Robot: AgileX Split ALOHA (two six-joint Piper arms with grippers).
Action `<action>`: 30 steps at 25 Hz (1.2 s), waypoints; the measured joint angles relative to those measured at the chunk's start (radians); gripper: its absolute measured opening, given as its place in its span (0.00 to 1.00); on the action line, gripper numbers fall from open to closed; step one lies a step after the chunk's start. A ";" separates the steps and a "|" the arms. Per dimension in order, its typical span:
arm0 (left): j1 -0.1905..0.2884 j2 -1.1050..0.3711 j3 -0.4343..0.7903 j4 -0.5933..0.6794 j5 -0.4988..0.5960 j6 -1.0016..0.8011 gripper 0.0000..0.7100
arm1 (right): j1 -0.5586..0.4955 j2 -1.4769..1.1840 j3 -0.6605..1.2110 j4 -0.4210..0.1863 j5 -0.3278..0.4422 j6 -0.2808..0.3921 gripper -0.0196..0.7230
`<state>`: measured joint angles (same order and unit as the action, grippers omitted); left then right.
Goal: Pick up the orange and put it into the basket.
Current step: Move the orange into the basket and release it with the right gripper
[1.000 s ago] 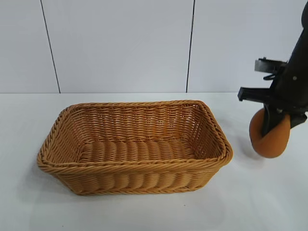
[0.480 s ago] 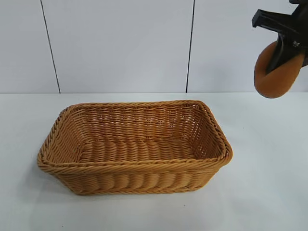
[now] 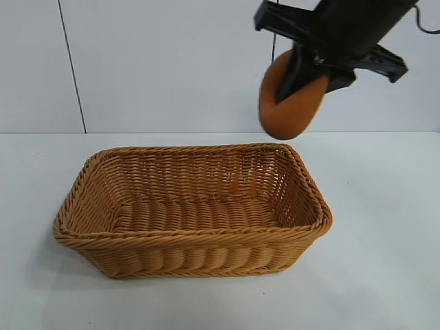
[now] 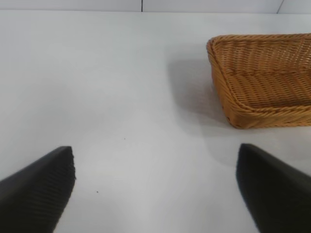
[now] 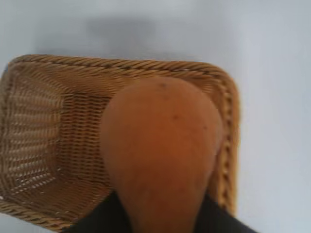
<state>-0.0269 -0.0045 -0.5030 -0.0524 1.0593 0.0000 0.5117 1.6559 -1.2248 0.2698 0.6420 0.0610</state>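
The orange (image 3: 290, 106) hangs in the air above the far right corner of the basket (image 3: 89, 237), with my right gripper (image 3: 301, 77) shut on it. In the right wrist view the orange (image 5: 160, 150) fills the middle, held between the dark fingers, and the basket (image 5: 34, 121) lies below it with nothing inside. My left gripper (image 4: 155, 187) is open over bare table, off to one side of the basket (image 4: 228, 92); this arm is out of the exterior view.
The white table (image 3: 385, 275) spreads all round the basket. A white panelled wall (image 3: 165, 62) stands behind it.
The right gripper has lifted the orange off the table at the right and carried it up and leftward, to above the basket's right end. The left gripper has stayed still.
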 joint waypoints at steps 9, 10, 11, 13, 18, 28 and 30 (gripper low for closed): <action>0.000 0.000 0.000 0.000 0.000 0.000 0.91 | 0.172 0.170 0.001 0.024 -0.208 0.039 0.14; 0.000 0.000 0.000 0.000 0.000 0.000 0.91 | 0.176 0.199 0.001 0.027 -0.234 0.042 0.14; 0.000 0.000 0.000 0.000 0.000 0.000 0.91 | 0.176 0.227 0.001 0.029 -0.260 0.043 0.14; 0.000 0.000 0.000 0.000 0.000 0.000 0.91 | 0.176 0.279 0.001 0.029 -0.300 0.045 0.14; 0.000 0.000 0.000 0.000 0.000 0.000 0.91 | 0.176 0.356 0.005 0.030 -0.325 0.045 0.19; 0.000 0.000 0.000 0.000 0.000 0.000 0.91 | 0.176 0.355 -0.115 -0.046 -0.109 0.046 0.81; 0.000 0.000 0.000 0.000 0.000 0.000 0.91 | 0.176 0.355 -0.185 -0.087 0.010 0.054 0.82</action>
<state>-0.0269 -0.0045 -0.5030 -0.0524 1.0593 0.0000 0.6872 2.0112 -1.4100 0.1826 0.6523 0.1148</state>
